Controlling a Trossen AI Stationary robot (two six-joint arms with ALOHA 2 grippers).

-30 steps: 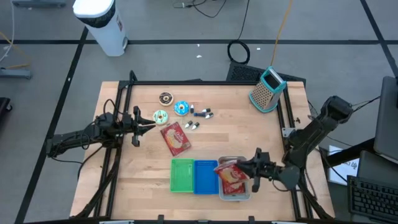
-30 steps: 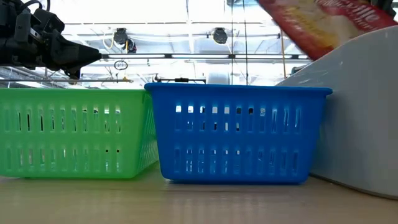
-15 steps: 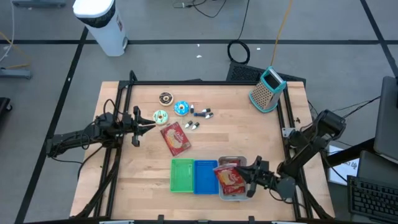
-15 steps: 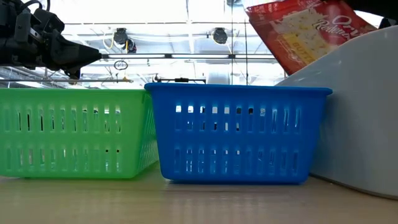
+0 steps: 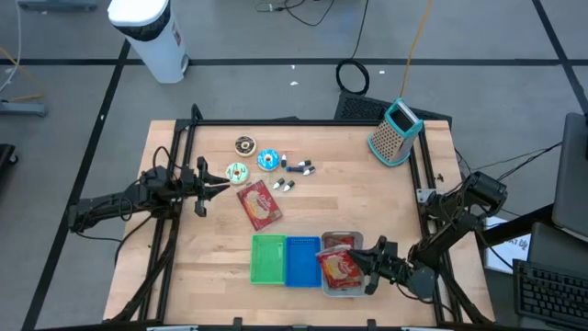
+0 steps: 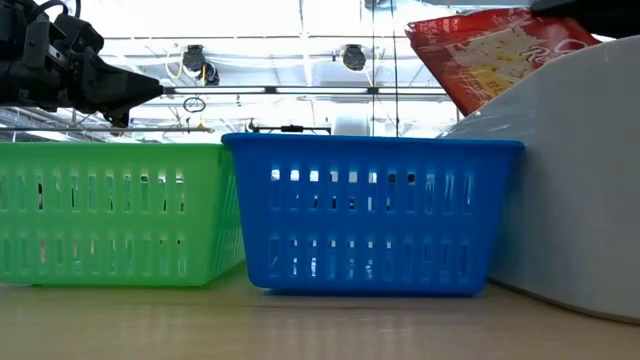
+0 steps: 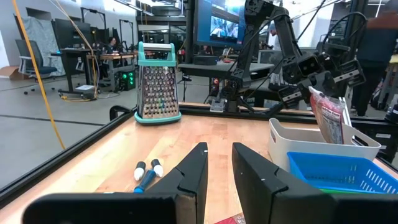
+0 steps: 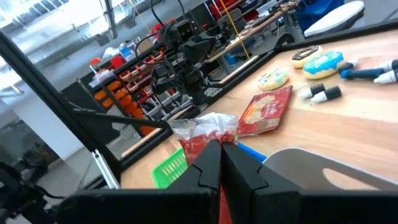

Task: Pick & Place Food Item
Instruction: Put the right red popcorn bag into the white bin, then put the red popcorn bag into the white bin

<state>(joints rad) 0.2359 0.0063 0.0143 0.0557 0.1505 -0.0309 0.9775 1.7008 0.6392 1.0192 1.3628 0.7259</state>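
Note:
A red snack bag [image 5: 340, 267] hangs over the grey bin [image 5: 333, 291] at the near right, with my right gripper [image 5: 367, 268] shut on it. The low view shows the bag [image 6: 490, 55] tilted above the bin's wall [image 6: 570, 170]. The left wrist view shows it [image 7: 329, 118] at the bin's rim [image 7: 292, 134]. A second red bag [image 5: 260, 204] lies flat on the table's middle. My left gripper [image 5: 219, 185] waits at the table's left edge. Its fingers [image 7: 217, 165] stand slightly apart with nothing between them. My right gripper pinches the bag's crinkled top seam [image 8: 208, 134] between its two shut fingers [image 8: 205, 168]. The fingers reach in level from the table's right side. The bag is tilted, its lower part down inside the grey bin; whether it rests on the bin's floor is hidden.
A blue basket [image 5: 303, 261] and a green basket [image 5: 269, 259] stand side by side left of the bin. Three donuts [image 5: 244, 144] [image 5: 268, 160] [image 5: 237, 172], markers [image 5: 299, 167] and a grater [image 5: 395, 132] lie farther back.
My right gripper has sunk and drawn toward the table's near edge, still shut on the bag. The bag has come down from above the bin into it. In the low view the blue and green baskets have slid slightly toward the table's left.

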